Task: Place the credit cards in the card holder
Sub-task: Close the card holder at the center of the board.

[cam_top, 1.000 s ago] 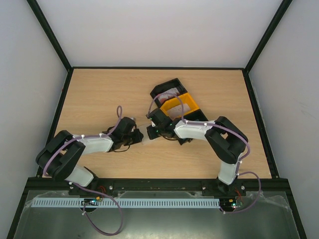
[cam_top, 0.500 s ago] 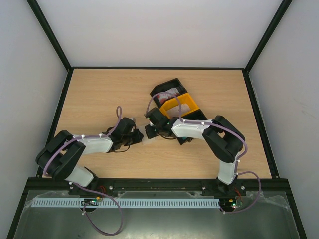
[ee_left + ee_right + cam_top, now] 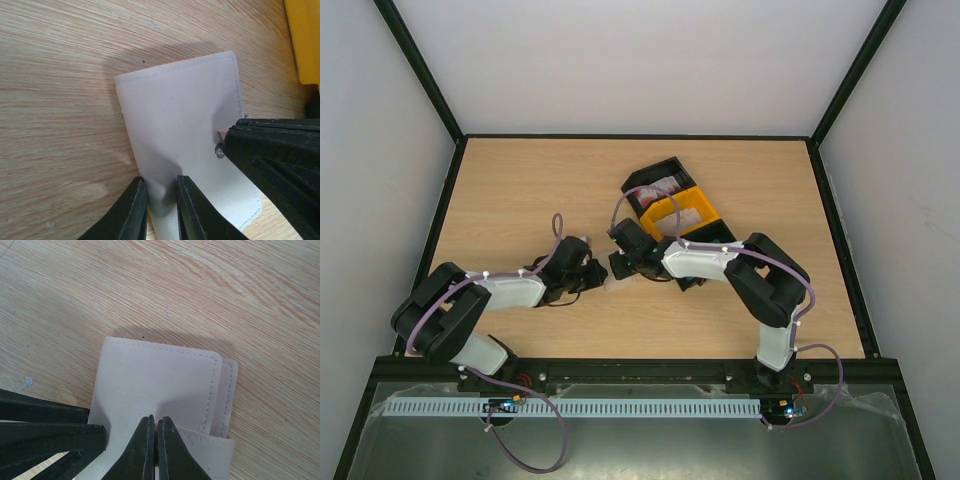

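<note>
The beige card holder [image 3: 180,120] lies on the wooden table between both grippers, mostly hidden under them from above. My left gripper [image 3: 162,200] is shut on its near edge, jaws a narrow gap apart with the holder between them. My right gripper [image 3: 154,426] is shut on the top flap of the card holder [image 3: 160,380], which rises toward its tips, with a lower layer showing at the right edge. From above, the left gripper [image 3: 590,272] and right gripper [image 3: 617,266] meet tip to tip. Red-and-white credit cards [image 3: 660,187] lie in the tray's far compartment.
The black-and-yellow three-compartment tray [image 3: 706,201] sits angled just right of and behind the grippers, its yellow wall [image 3: 302,40] close to the holder. Bare wood lies to the left and at the back. Black frame rails border the table.
The right arm has shifted slightly left and away, bringing its gripper closer over the holder, which now shows less from above. The left arm has stayed put.
</note>
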You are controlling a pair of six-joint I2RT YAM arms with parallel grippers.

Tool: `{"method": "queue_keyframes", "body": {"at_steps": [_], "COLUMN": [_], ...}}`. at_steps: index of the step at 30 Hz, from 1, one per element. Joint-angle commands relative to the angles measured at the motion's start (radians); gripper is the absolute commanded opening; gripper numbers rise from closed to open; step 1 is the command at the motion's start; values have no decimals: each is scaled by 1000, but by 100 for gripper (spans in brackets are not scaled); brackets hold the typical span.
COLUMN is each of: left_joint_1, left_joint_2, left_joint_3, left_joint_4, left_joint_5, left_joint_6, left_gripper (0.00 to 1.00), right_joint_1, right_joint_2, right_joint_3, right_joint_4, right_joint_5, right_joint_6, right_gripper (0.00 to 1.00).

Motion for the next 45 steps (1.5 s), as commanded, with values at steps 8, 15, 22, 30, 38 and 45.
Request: {"method": "queue_keyframes", "body": {"at_steps": [8, 15, 22, 30, 38, 45], "left_joint_1": [14, 22, 23, 25, 27, 26], "left_joint_2": [-1, 2, 12, 11, 11, 8], "left_joint_3": [-16, -15, -11, -10, -8, -5], "left_joint_4": [13, 9, -3, -15, -27, -29], "left_joint_5": [24, 22, 9, 4, 1, 2], "left_joint_6": [-8, -9, -7, -3, 0, -3], "left_gripper": [19, 19, 18, 18, 17, 17], "right_joint_1": [41, 49, 49, 47, 49, 50], "right_joint_2": [69, 54, 52, 55, 67, 60], "right_joint_3": [-67, -121, -182, -257, -341, -357], "right_joint_4": [-107, -90, -28, 42, 97, 100], "right_joint_5": [23, 19, -16, -42, -27, -19], "right_joint_6": [-13, 16, 65, 112, 137, 137], "right_gripper": [2, 2, 2, 2, 2, 2]}}
